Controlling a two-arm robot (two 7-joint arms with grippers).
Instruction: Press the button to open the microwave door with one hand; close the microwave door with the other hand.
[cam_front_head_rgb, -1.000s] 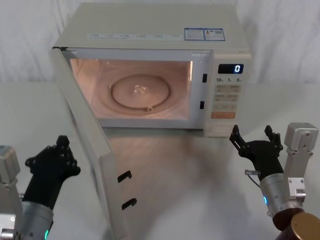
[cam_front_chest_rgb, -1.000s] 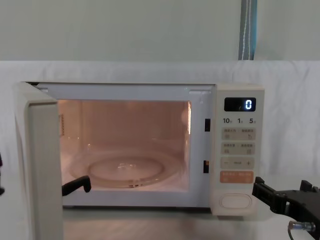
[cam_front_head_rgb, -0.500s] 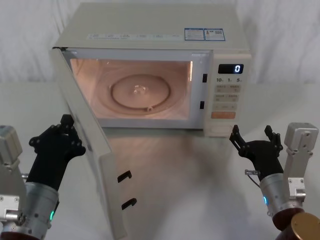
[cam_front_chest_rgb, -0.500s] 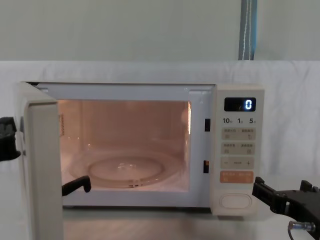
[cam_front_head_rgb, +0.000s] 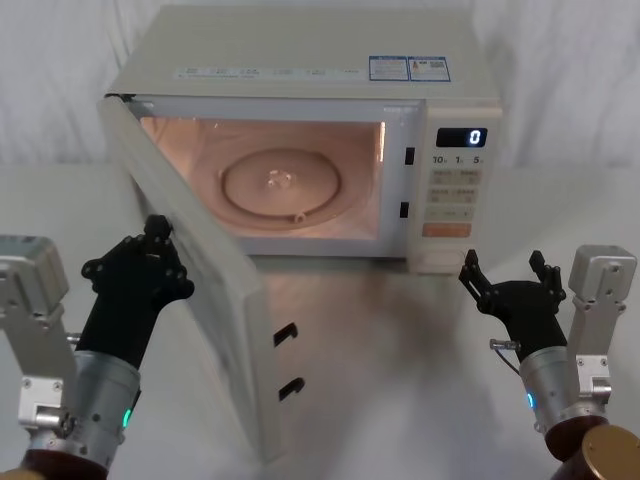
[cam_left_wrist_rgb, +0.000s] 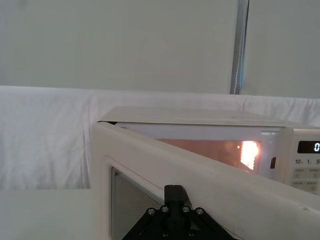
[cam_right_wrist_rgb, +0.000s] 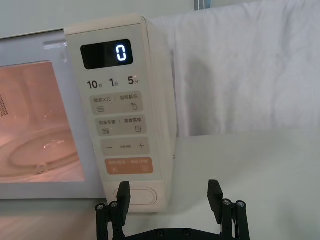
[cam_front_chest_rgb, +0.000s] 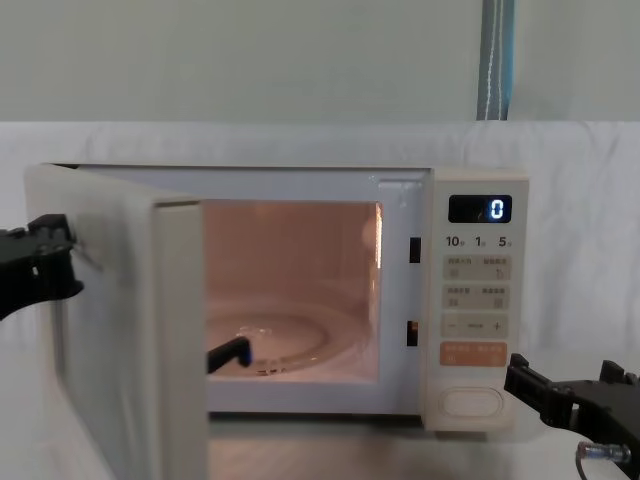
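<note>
Door (cam_front_head_rgb: 215, 300) stood half open, hinged at the microwave's (cam_front_head_rgb: 300, 60) left. Left gripper (cam_front_head_rgb: 140, 268) pressed its outer face to swing it shut, fingers unclear, grasping nothing. Right gripper (cam_front_head_rgb: 508, 277) hung spread and empty near the button (cam_right_wrist_rgb: 142, 196).

The door (cam_front_head_rgb: 215, 330) stands at a slant to the head view, so its glass window and logo are hard to make out. In the chest view the door (cam_front_chest_rgb: 130, 330) hides the left part of the lit cavity (cam_front_chest_rgb: 290, 290). The left gripper (cam_left_wrist_rgb: 172, 220) is cut off by the left wrist picture's edge; whether it touches the door cannot be told. The keypad (cam_front_head_rgb: 455, 195) labels are readable in the right wrist picture.
</note>
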